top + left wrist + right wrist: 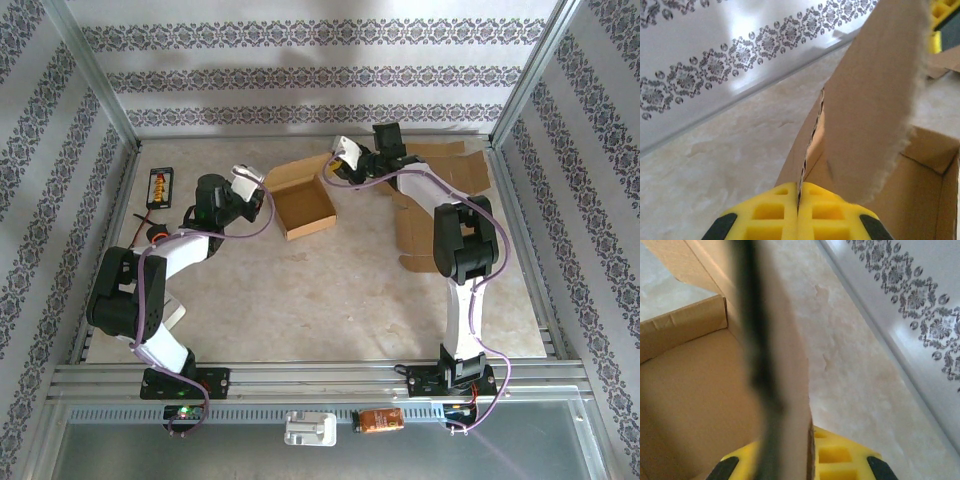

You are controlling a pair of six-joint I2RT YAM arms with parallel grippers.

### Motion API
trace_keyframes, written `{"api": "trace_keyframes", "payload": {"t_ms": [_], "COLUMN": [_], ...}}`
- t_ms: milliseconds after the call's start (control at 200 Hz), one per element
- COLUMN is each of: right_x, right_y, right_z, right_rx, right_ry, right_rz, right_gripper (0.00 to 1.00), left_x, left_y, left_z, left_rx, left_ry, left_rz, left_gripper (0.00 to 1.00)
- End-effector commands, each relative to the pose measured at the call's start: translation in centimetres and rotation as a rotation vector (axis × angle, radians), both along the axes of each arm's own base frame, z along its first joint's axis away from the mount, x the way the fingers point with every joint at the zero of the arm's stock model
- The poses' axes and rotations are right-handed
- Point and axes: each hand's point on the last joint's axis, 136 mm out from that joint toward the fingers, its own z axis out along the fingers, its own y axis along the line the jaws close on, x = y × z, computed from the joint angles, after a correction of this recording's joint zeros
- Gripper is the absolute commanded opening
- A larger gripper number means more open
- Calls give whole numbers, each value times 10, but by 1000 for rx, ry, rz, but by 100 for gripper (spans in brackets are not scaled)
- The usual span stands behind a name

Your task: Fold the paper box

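Observation:
The paper box (303,203) is an open brown cardboard box standing on the table's far middle. My left gripper (262,192) is at its left wall. In the left wrist view the yellow fingers (775,207) are pressed together with the thin edge of the box wall (812,135) pinched between them, and a tall flap (875,95) rises just ahead. My right gripper (331,171) is at the box's far right corner. In the right wrist view an upright box wall (782,390) runs into the right gripper (810,435), shut on it. The box's inside (685,395) lies to the left.
Flat cardboard sheets (430,215) lie at the back right under the right arm. A black holder with orange pieces (160,186) sits at the back left. A white part (310,430) and an orange one (380,421) rest on the near rail. Patterned walls enclose the table.

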Motion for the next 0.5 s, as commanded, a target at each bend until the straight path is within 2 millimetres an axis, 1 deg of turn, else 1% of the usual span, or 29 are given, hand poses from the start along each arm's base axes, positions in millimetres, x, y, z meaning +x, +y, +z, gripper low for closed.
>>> {"api": "trace_keyframes", "payload": {"t_ms": [0,75,155,210,295,430,495], "right_x": [-10,-14,-16,-17,-19,-24,-28], "right_y": [-6,-5,-3,-3,0,5,9], "right_z": [10,9,9,12,10,-4,-9], "right_rx": [-6,-4,6,37,102,196,232], "right_ry": [127,170,218,257,340,493,542], "right_rz": [-187,-281,-381,-442,-529,-655,-689], "right_gripper": [0,0,0,0,0,0,0], "left_x": [9,13,14,16,17,12,9], "left_y": [-2,-5,-13,-17,-23,-31,-36], "left_z": [0,0,-6,-9,-14,-27,-33], "left_rx": [-130,-162,-180,-225,-282,-326,-358], "left_ry": [110,128,156,186,217,253,277], "left_rz": [81,114,130,151,170,184,190], "left_gripper": [0,0,0,0,0,0,0]}}
